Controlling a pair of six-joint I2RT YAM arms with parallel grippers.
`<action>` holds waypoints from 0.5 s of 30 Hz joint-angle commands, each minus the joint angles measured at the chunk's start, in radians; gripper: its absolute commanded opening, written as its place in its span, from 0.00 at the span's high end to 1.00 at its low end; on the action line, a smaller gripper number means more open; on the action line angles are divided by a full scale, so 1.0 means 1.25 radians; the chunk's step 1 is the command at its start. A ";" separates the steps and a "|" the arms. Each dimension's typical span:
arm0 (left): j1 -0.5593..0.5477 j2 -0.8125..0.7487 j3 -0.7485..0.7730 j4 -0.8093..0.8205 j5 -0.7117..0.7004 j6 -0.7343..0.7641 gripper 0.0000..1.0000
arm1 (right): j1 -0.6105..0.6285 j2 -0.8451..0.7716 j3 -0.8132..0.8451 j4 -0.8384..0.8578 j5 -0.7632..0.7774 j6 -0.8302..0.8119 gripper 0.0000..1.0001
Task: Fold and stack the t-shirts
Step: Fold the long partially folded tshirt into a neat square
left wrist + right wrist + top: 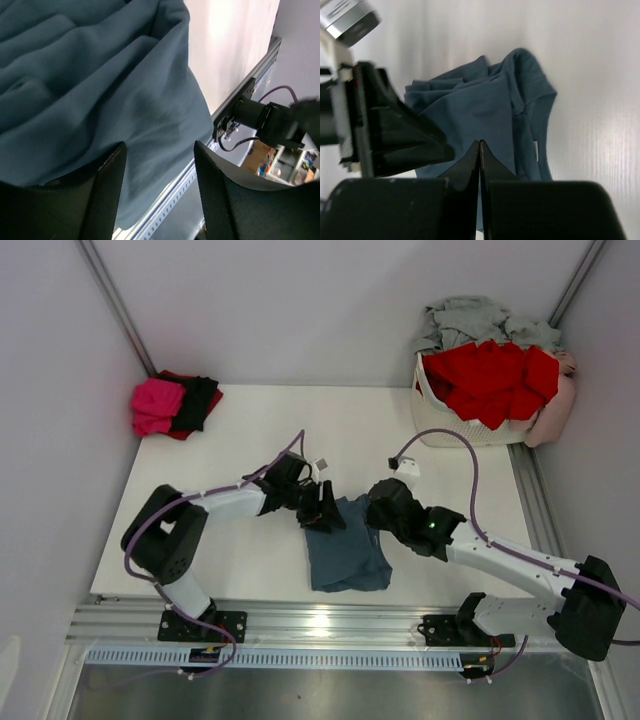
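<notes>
Ideally the parted, empty left end effector (159, 150) pinches the blue-grey t-shirt's (347, 558) edge squarely; right end effector (480, 144) sits closed.

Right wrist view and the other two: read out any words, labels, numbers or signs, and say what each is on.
No text can be read in any view.
White neck label on the blue-grey t-shirt: too small to read.
Dark marks on the silver block, top left of the right wrist view: blurred, unreadable.
</notes>
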 commanded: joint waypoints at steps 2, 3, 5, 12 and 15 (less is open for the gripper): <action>-0.032 0.104 0.091 0.048 0.071 -0.008 0.43 | -0.007 0.033 -0.020 0.127 -0.098 -0.079 1.00; -0.035 0.123 0.097 0.048 0.075 -0.011 0.44 | -0.009 0.042 -0.019 0.136 -0.109 -0.085 1.00; -0.044 0.176 0.125 0.033 0.078 -0.016 0.46 | -0.012 0.071 -0.014 0.155 -0.141 -0.106 1.00; -0.067 0.283 0.216 -0.057 0.059 -0.015 0.50 | -0.022 0.165 0.035 0.138 -0.221 -0.147 1.00; -0.076 0.321 0.243 -0.088 0.051 -0.013 0.50 | -0.026 0.177 0.042 0.136 -0.241 -0.152 1.00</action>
